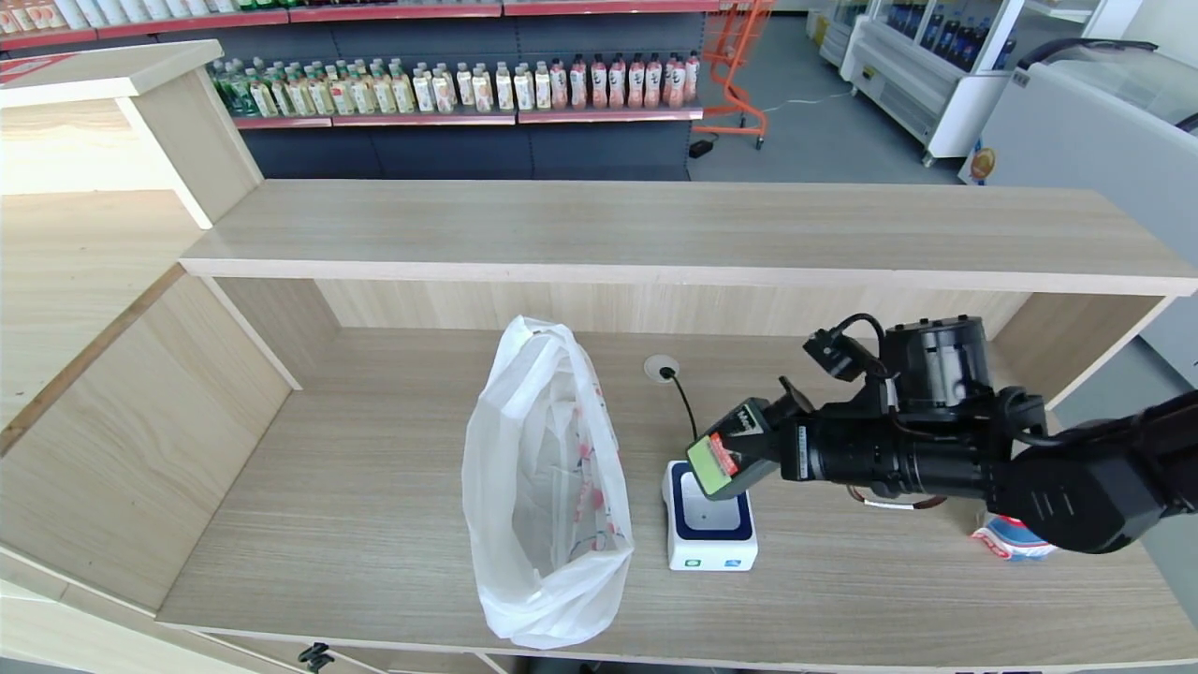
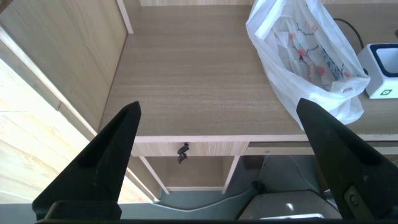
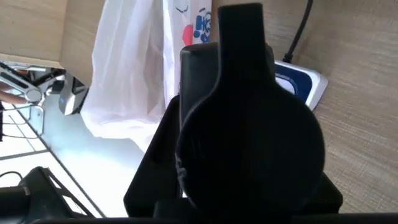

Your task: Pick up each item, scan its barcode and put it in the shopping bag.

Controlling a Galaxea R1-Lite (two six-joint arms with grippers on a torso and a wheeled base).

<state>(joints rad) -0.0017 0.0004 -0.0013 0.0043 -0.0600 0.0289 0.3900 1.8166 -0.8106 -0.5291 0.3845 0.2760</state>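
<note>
Right gripper (image 1: 763, 440) clamps a small green-and-red box (image 1: 721, 463) above the white-and-blue scanner (image 1: 711, 552), white plastic bag (image 1: 547, 487) just beyond; left gripper (image 2: 219, 106) gapes over the wooden counter (image 2: 186, 74) edge.

Shop interior, evenly lit. Light-wood counter (image 1: 356, 505) w/ raised ledge (image 1: 655, 225) along far side, wood side panel (image 1: 140, 449) at left. Behind it: dark shelving (image 1: 449, 150), red-edged, w/ rows of bottles (image 1: 449, 89). Grey floor (image 1: 824, 131). Orange wire rack (image 1: 739, 56), glass-door cooler (image 1: 927, 56), white chest freezer (image 1: 1076, 140) at rt.
</note>
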